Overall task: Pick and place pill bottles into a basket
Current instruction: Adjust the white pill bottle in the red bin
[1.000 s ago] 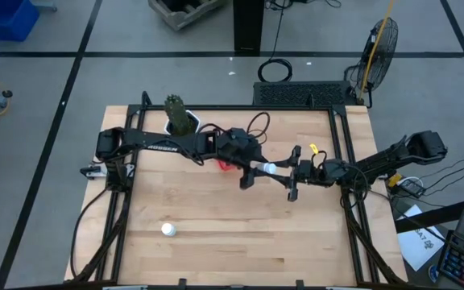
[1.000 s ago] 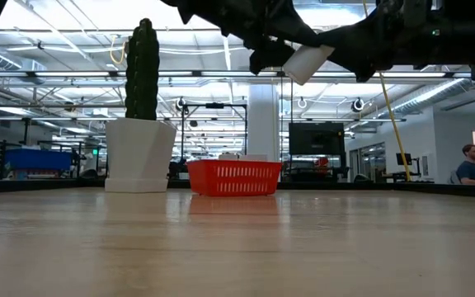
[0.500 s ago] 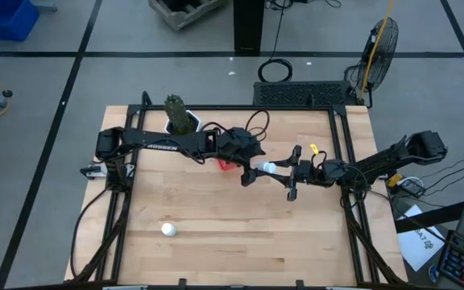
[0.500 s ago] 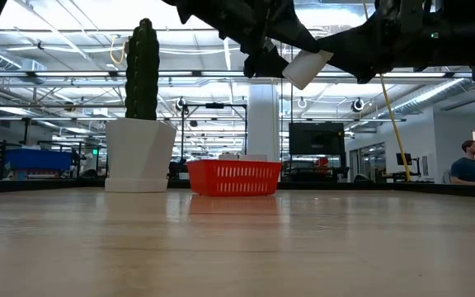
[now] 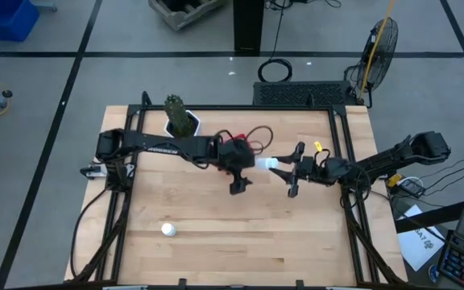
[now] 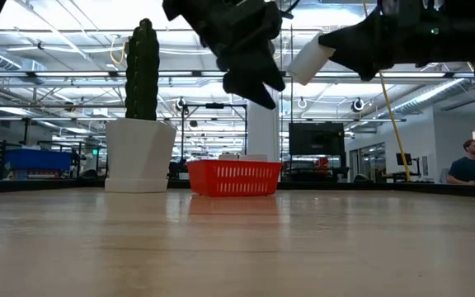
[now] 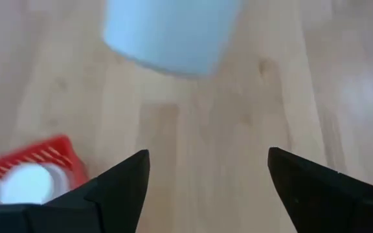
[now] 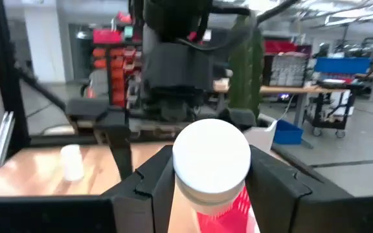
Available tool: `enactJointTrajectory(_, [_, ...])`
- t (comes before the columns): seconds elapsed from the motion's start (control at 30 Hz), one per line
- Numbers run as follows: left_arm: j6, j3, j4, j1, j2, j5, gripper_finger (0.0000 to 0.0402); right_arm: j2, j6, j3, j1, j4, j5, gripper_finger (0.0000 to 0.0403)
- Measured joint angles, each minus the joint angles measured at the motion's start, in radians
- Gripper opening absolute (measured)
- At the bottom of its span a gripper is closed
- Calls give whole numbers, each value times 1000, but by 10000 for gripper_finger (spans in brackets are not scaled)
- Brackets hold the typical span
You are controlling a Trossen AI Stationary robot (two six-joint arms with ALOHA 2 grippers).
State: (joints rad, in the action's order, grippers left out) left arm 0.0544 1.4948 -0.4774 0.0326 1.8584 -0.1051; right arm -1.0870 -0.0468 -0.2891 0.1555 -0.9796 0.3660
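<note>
One pill bottle [image 8: 211, 162] between right fingers [image 8: 277, 184].

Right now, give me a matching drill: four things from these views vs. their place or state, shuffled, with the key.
Things:
1. right gripper
2. left gripper
3. basket
4. lone pill bottle

States:
A. on the table beside the cactus pot
B. fingers open, holding nothing
C. standing alone near the table's front edge
D. fingers shut on a raised pill bottle

Pairs: 1-D, 2-B, 3-A, 4-C
</note>
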Motion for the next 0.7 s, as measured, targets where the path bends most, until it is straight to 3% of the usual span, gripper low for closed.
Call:
enactJointTrajectory(0.13, [-27,0,-46,-25,0,32,296,0,18,-25,-5,92,-4,147])
enactJointTrajectory(0.4, [-38,-73,14,-50,-26,51,260,0,37,-103,-13,248,-7,147])
enactJointTrajectory(0.6, [-28,-262,196,-49,-182,63,246,-8,84,-165,-64,391,-33,147])
enactJointTrajectory(0.7, [-27,-388,338,-49,-310,87,244,-26,102,-187,-104,385,-101,147])
